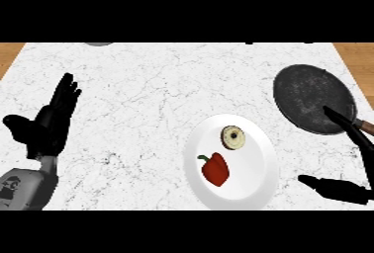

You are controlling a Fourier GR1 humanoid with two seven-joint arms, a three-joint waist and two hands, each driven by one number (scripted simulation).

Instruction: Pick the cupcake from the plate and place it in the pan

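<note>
Cupcake standing on the plate, pan at the counter's right edge.

The cupcake (233, 137) is seen standing upright in the far part of the white plate (256, 188), its round face turned up; a red pepper (214, 169) lies nearer the plate's front rim. The dark pan (310, 96) is well apart. The left hand (53, 120) is held open near the counter's left edge, fingers straight; the right hand (343, 189) is spread, thumb and fingers apart, holding nothing.
</note>
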